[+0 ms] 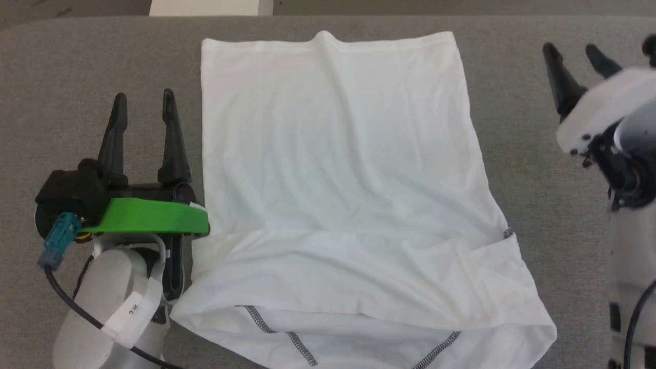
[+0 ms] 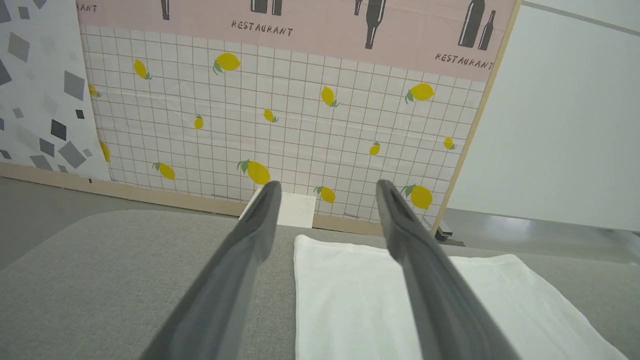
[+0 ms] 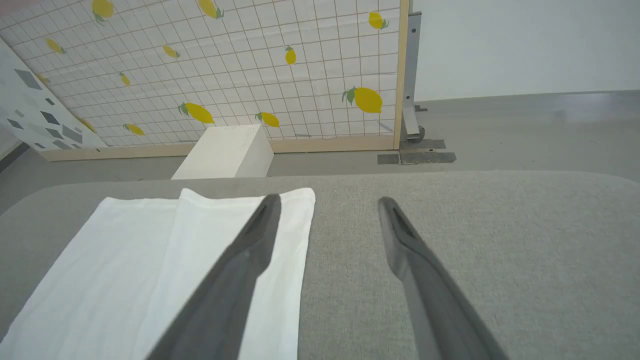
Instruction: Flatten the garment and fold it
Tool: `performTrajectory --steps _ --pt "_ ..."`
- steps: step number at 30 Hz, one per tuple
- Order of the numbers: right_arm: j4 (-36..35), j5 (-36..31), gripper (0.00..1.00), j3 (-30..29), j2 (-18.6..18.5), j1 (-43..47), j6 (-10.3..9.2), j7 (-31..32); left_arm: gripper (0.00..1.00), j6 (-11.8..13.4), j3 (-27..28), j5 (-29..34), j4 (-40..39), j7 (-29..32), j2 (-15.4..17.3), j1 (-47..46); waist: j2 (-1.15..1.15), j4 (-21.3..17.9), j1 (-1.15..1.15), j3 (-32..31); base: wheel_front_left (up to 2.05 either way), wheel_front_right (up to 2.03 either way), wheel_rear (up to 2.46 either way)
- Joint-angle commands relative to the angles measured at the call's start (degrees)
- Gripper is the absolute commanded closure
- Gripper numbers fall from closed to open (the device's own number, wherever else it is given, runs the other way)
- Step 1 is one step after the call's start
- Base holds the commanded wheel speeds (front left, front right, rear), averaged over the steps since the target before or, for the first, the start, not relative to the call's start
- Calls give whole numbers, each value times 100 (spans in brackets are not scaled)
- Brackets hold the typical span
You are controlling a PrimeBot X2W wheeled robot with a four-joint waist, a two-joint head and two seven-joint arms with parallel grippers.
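Note:
The white garment (image 1: 338,169) lies spread on the grey table (image 1: 61,66), its near part folded over itself with dark zigzag stitching showing at the bottom. My left gripper (image 1: 143,105) hovers open just beside the garment's left edge, holding nothing. My right gripper (image 1: 576,56) stands open to the right of the garment, apart from it. In the left wrist view the garment (image 2: 350,300) lies under the right finger of my left gripper (image 2: 325,192). In the right wrist view the garment (image 3: 150,260) lies left of and under the left finger of my right gripper (image 3: 325,205).
A rigid white box (image 3: 225,152) stands on the floor beyond the table's far edge, also seen as the box (image 1: 205,7) at the top. A lemon-print panel (image 2: 300,115) stands behind it. Bare grey table (image 1: 517,102) flanks the garment on both sides.

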Motion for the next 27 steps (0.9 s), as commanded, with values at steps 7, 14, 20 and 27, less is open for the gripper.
performTrajectory --steps 7,14,20,27 --pt "1148 -655 0 326 -232 -2066 -8 1410 0 -154 147 369 -233 -23 -123 -287 0 458 0 1328 0 0 0" --pt "2005 -1528 0 536 -261 -3320 -8 2868 0 -203 248 530 -425 -23 -214 -535 0 630 0 1988 0 0 0" --pt "2213 -1808 0 611 -148 -3710 -8 3757 0 -267 308 576 -493 -23 -239 -589 0 719 0 2277 0 0 0" --pt "2206 -1728 33 844 -221 -3730 -8 4434 0 -312 340 541 -440 -20 -245 -609 0 755 0 2421 0 0 0"
